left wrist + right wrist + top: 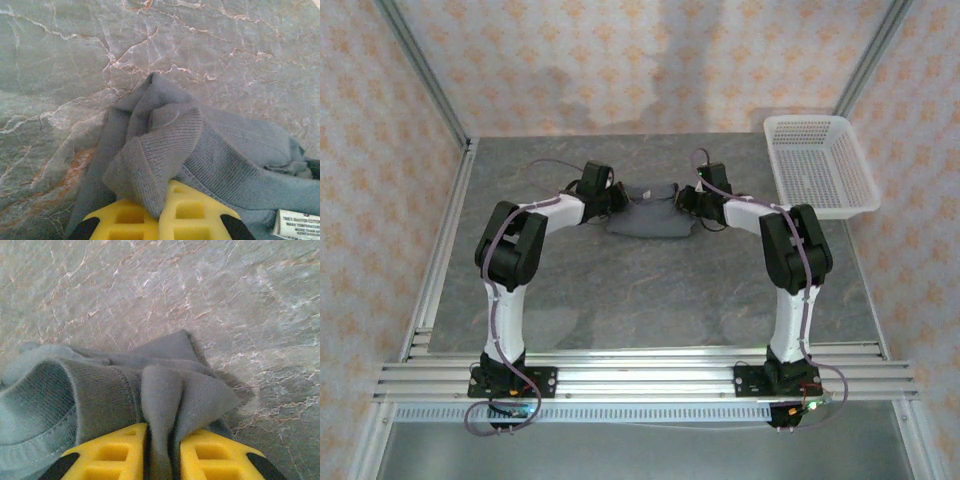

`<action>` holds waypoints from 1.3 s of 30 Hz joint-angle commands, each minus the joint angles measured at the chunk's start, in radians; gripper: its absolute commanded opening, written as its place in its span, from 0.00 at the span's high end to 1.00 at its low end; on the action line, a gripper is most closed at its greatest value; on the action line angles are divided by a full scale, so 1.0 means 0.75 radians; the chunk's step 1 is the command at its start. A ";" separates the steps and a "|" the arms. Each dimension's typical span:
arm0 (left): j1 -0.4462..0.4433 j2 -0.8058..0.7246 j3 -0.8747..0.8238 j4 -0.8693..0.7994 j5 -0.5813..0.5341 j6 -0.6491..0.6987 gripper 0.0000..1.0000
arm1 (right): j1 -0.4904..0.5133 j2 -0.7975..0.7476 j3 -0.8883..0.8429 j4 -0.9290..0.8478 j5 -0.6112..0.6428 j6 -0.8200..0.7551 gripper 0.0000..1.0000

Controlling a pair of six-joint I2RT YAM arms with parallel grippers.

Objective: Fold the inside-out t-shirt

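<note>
The inside-out t-shirt (650,222) lies bunched in a small dark grey heap at the far middle of the table, between my two grippers. My left gripper (619,201) sits at its left end. In the left wrist view, the left gripper (162,216) has its yellow fingers (192,210) pressed together on a ribbed fold of the t-shirt (210,150). My right gripper (683,200) is at the heap's right end. In the right wrist view, a fold of the t-shirt (165,390) stands between the right gripper (163,455) fingers, which are slightly parted, with thin dark gaps beside the cloth.
A white mesh basket (840,211) stands at the far right of the grey marble table (650,300). A white care label (297,225) shows on the cloth. Metal frame rails run along the table's left and near edges.
</note>
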 commanded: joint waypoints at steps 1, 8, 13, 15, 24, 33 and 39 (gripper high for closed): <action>0.031 -0.102 0.028 0.073 0.036 0.017 0.84 | -0.013 -0.083 0.028 -0.096 0.058 0.029 0.75; 0.089 -0.505 -0.114 -0.053 -0.076 0.037 0.63 | -0.023 -0.428 -0.145 -0.124 0.110 0.111 0.61; 0.004 -0.517 -0.138 -0.103 0.008 0.013 0.79 | 0.085 -0.436 -0.155 -0.034 0.079 0.166 0.61; -0.058 -0.428 -0.094 -0.112 0.003 0.010 0.81 | 0.113 -0.349 -0.097 -0.007 0.089 0.170 0.62; -0.034 0.057 0.244 -0.098 -0.041 0.042 0.79 | 0.043 0.046 0.152 -0.137 0.350 0.104 0.67; 0.053 0.147 0.282 0.005 0.072 -0.013 0.69 | 0.003 0.113 0.232 -0.239 0.320 0.052 0.68; 0.040 -0.090 0.154 0.014 0.146 0.006 0.63 | 0.048 -0.174 0.152 -0.233 0.344 0.026 0.63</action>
